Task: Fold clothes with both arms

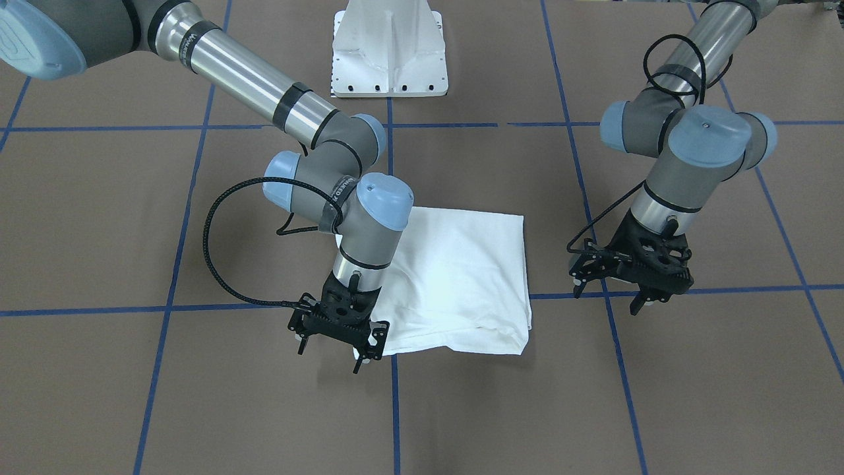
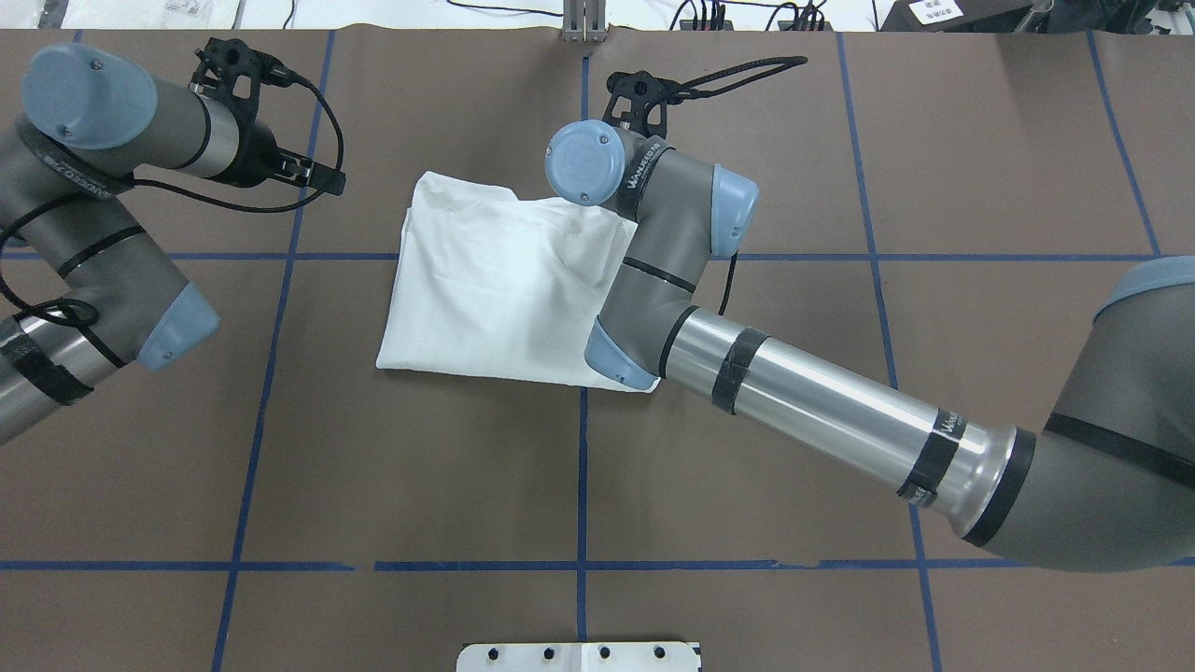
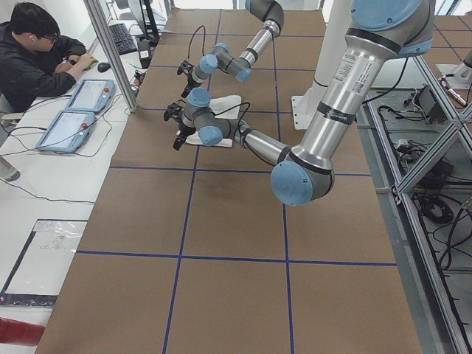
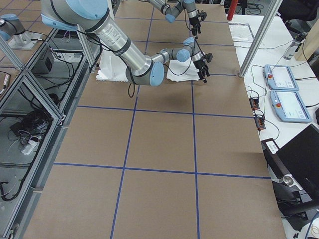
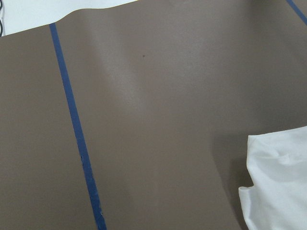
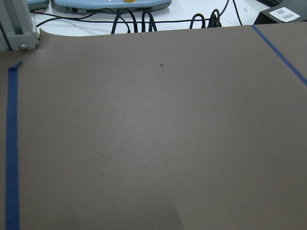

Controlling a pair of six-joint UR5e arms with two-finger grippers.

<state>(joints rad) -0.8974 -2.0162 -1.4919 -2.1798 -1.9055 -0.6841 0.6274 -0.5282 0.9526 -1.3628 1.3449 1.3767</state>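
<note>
The clothes are one white shirt (image 1: 455,277), folded into a rough rectangle (image 2: 495,280) at the middle of the brown table. My right gripper (image 1: 330,359) hovers over the shirt's corner on the operators' side, open and holding nothing. My left gripper (image 1: 606,301) hangs above bare table a short way off the shirt's other side, also open and empty. The right arm (image 2: 803,392) reaches across and hides part of the shirt in the overhead view. A corner of the shirt (image 5: 283,182) shows in the left wrist view. The right wrist view shows mostly bare table and no shirt.
The white pedestal base (image 1: 390,53) stands at the robot's edge of the table. Blue tape lines (image 1: 389,409) grid the brown surface. A person (image 3: 33,51) sits at a side desk with control tablets (image 3: 74,110); cables lie beyond the far table edge (image 6: 144,19).
</note>
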